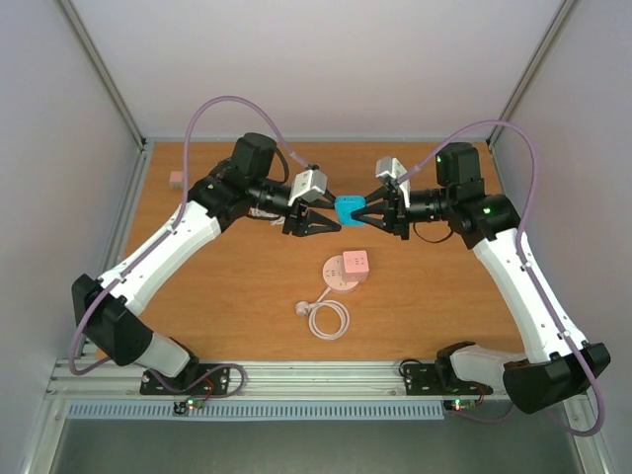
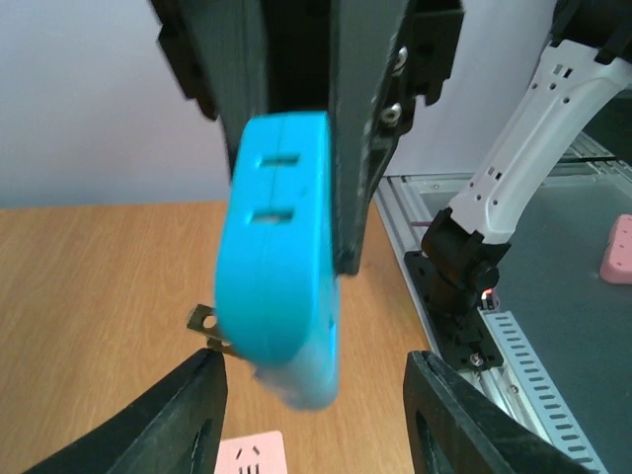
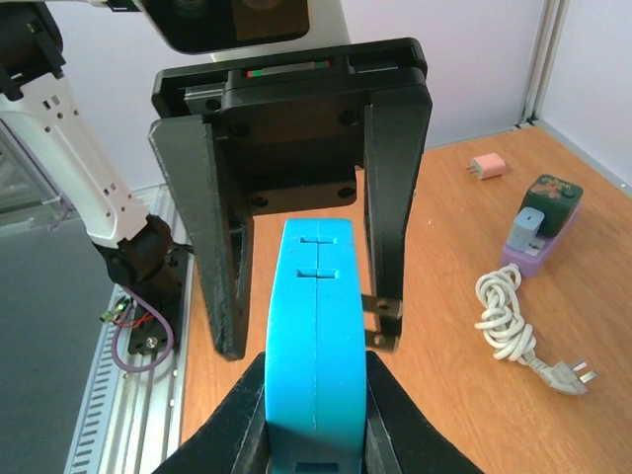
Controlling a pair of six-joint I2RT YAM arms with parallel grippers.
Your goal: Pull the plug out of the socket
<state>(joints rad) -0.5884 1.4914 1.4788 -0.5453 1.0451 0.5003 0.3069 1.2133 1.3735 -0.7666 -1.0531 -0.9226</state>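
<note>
A blue plug [image 1: 349,208] with bare metal prongs [image 3: 381,322] hangs in the air above the middle of the table. My right gripper [image 1: 365,210] is shut on its near end, with both fingers pressed on its flat sides in the right wrist view [image 3: 316,425]. My left gripper [image 1: 330,216] faces it from the left and is open. In the left wrist view [image 2: 316,415] its fingers stand wide apart on either side of the plug's tip [image 2: 281,296] without touching it. A round pink-and-white socket [image 1: 348,269] lies on the table below.
A coiled white cable [image 1: 327,319] with its own plug lies just in front of the socket. A small pink charger [image 1: 176,180] sits at the far left corner. The right wrist view shows a dark green and purple block [image 3: 541,222] on the table.
</note>
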